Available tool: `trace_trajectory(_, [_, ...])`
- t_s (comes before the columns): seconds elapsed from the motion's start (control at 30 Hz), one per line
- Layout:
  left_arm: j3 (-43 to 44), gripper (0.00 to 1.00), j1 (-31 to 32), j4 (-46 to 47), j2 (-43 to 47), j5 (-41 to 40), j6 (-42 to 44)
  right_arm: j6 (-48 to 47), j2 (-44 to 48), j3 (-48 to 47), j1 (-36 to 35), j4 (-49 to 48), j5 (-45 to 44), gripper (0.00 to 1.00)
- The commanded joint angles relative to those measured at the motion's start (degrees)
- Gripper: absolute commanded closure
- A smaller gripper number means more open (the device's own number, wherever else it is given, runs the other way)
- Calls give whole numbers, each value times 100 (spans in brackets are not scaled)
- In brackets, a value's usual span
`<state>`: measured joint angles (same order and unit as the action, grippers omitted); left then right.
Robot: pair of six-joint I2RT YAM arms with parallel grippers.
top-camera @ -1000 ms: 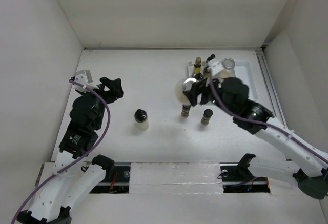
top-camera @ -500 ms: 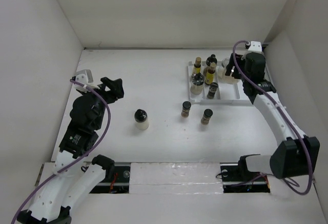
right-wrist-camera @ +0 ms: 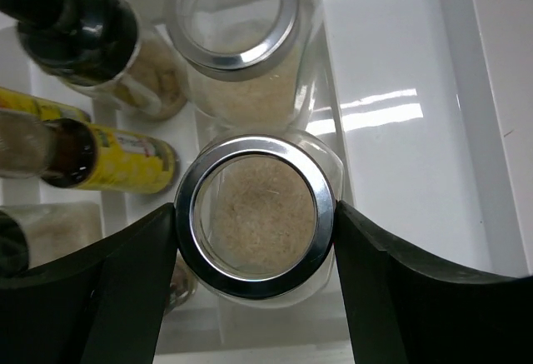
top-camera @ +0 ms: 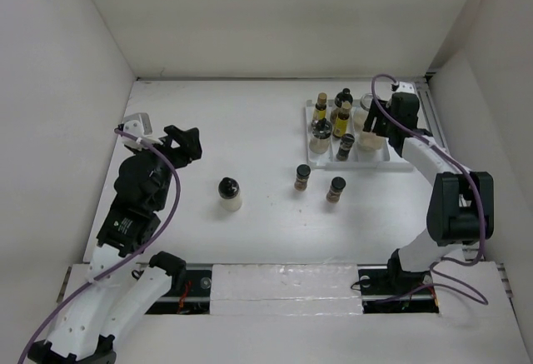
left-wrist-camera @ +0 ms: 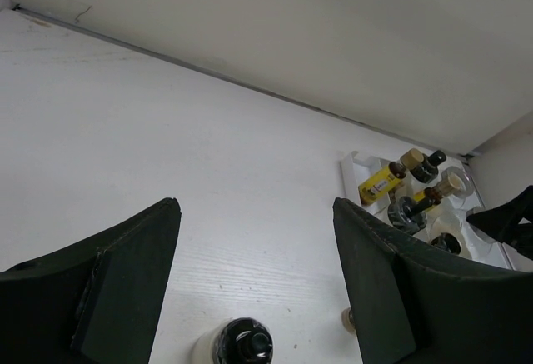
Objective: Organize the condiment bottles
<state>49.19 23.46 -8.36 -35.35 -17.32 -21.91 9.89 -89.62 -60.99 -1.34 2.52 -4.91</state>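
Our right gripper (right-wrist-camera: 254, 214) clasps a silver-lidded jar (right-wrist-camera: 254, 231) in the tray (right-wrist-camera: 400, 156); a pale jar (top-camera: 230, 196) and two spice jars (top-camera: 302, 177) (top-camera: 336, 189) wait outside, left gripper (left-wrist-camera: 254, 231) wide, empty

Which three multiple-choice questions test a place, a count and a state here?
1. Where is the right end effector? A. Over the tray B. Beside the left arm C. At its base
2. How many bottles stand outside the tray? A. One B. Six C. Three
3. The left end effector is: A. shut on a jar B. open and empty C. out of view
Answers: A, its jaws grip a silver-lidded jar in the tray; C, they stand apart on the table; B, nothing lies between its jaws.
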Motion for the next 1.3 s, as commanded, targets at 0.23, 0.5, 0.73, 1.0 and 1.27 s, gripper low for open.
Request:
trace_trajectory(0.23, [29, 30, -26, 282, -68, 36, 29, 136, -459, -255, 196, -920, 7, 26])
trace_trajectory(0.5, [29, 29, -26, 230, -130, -69, 29, 84, 716, -203, -207, -596, -370, 1])
trace_trajectory(0.73, [29, 29, -26, 230, -130, -262, 82, -31, 2097, 403, -1814, -867, 295, 66])
trace_trajectory(1.0, [90, 29, -26, 177, -243, -377, 82, -505, 1485, 615, -4897, -1377, 1115, 12])
trace_trajectory(1.27, [91, 29, -26, 124, -191, -439, 82, -629, -229, -360, -5762, -1448, 1203, 0])
